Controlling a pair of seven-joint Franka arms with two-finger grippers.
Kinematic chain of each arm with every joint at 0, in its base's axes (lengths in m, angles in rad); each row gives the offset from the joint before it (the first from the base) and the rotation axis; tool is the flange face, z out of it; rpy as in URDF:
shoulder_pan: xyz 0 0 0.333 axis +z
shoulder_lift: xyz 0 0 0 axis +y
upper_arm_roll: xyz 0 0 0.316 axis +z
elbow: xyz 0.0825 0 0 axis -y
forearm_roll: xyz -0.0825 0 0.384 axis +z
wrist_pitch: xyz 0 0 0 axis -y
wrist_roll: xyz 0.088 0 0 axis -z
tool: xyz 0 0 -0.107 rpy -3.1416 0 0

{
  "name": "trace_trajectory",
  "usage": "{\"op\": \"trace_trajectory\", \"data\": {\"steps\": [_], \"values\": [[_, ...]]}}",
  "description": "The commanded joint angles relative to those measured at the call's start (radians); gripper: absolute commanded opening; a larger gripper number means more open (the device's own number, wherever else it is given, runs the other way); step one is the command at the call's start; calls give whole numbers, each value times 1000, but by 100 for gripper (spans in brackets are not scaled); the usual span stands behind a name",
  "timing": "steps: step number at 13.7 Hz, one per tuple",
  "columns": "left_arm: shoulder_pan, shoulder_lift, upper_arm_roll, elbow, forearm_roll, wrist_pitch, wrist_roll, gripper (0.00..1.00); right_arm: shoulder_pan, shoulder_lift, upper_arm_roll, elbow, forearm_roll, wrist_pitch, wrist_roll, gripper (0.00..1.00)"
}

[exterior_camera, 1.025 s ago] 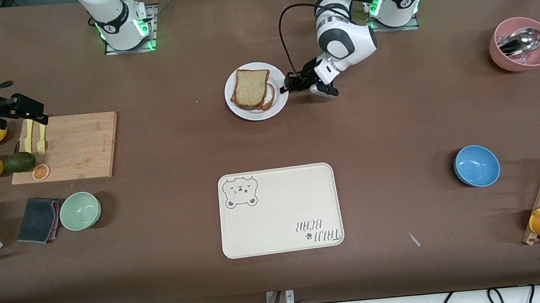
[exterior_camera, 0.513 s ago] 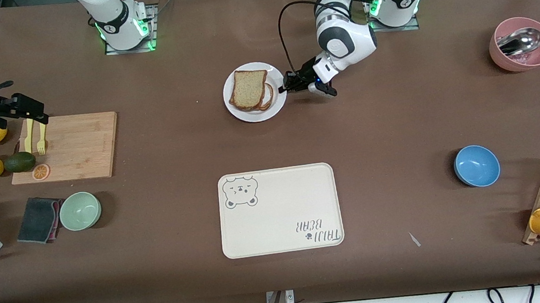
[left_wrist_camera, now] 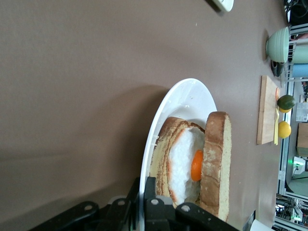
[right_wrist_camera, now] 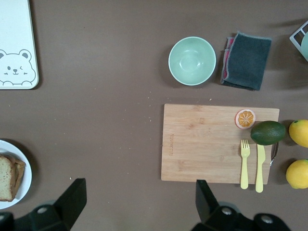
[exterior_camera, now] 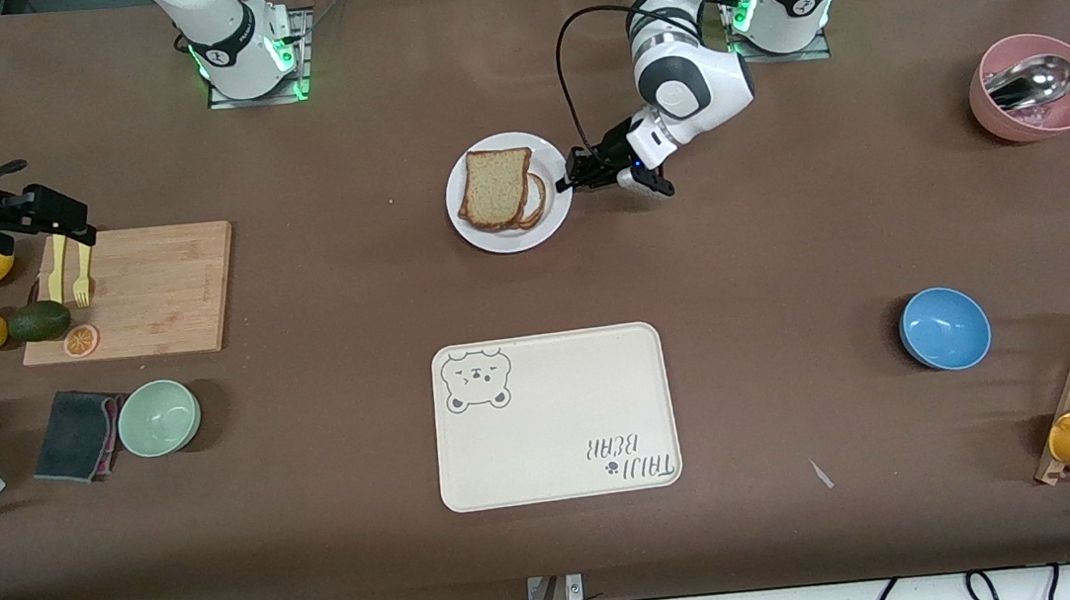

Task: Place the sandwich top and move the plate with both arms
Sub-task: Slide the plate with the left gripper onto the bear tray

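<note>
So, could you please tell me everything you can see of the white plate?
The plate is round, plain white and glossy, like ceramic, with a shallow raised rim. It is held up off the table, farther from the front camera than the bear tray. It carries a bread slice with a fried egg, with the sandwich top laid over it. The left pincer is shut on its rim toward the left arm's end.

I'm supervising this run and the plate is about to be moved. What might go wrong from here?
Only the left tool pinches the round white plate at one rim, so it may tilt. The tan speckled top bread slice sits offset over the egg slice and might slide. The right tool, open above the wooden board, isn't helping.
</note>
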Motion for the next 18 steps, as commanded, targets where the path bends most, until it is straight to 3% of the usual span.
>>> {"op": "trace_trajectory", "data": {"steps": [1,10,18], "values": [[33,-26,-1,0,-46,-18,47,0,-12,-14,7,-3,15,-11,-7,100],[84,-76,-1,15,-91,-90,46,0,-12,-13,7,-3,15,-11,-7,100],[167,-31,0,142,-93,-106,43,0,-12,-13,5,-3,15,-11,-7,100]]}}
